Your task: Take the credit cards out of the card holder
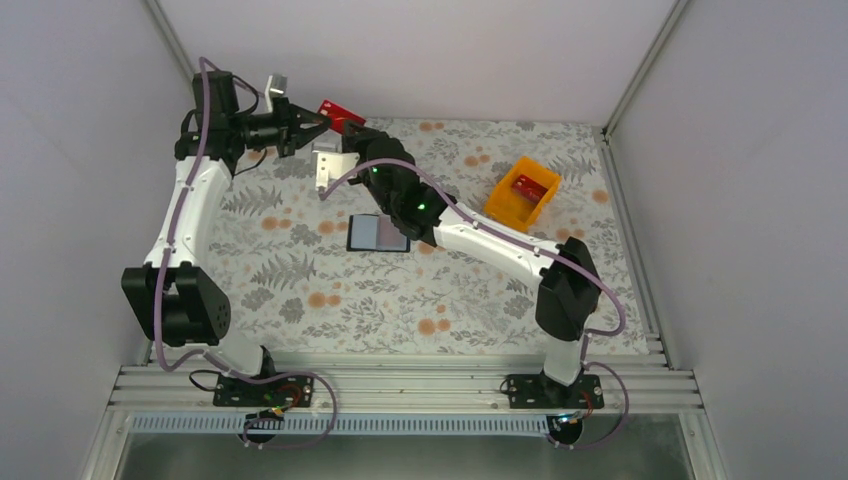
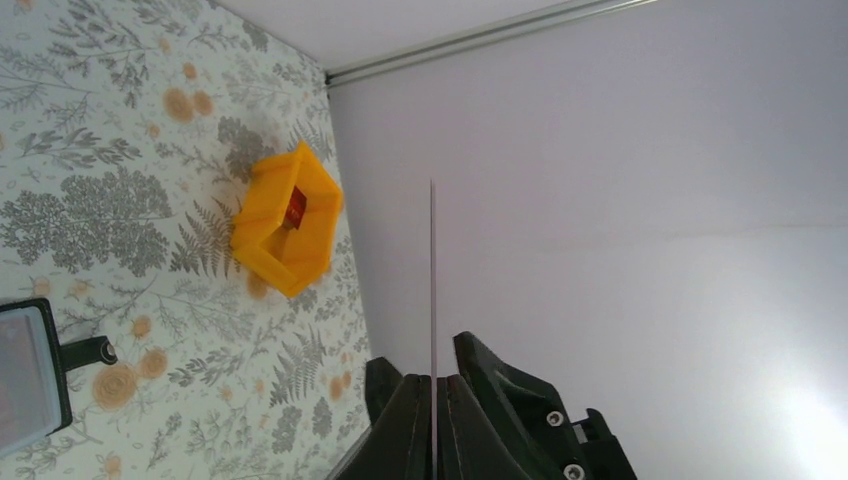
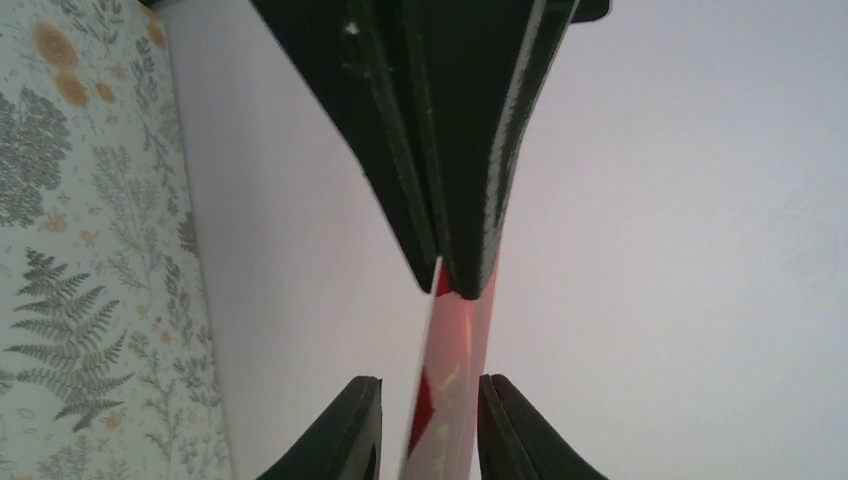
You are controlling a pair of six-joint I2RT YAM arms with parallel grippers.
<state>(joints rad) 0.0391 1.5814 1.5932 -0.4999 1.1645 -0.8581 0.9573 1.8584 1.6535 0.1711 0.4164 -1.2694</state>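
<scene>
Left gripper (image 2: 433,405) pressed together on a red card (image 1: 341,113), held in the air beyond the card holder (image 1: 378,233), toward the far wall (image 1: 420,50). Right gripper (image 3: 430,430) straddles the same card, fingers spread, gap showing on one side. Left wrist view: card edge-on, a thin line; card holder cut off at the frame edge. Top view alone shows it lying open on the table (image 1: 300,290). Orange bin (image 1: 500,205), right of the card holder, holds a second card (image 1: 530,187). Wall close behind both grippers.

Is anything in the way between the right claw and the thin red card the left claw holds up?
Nothing visible. The thin red card, pinched by the left gripper, sits between the fingers of the right gripper.
</scene>
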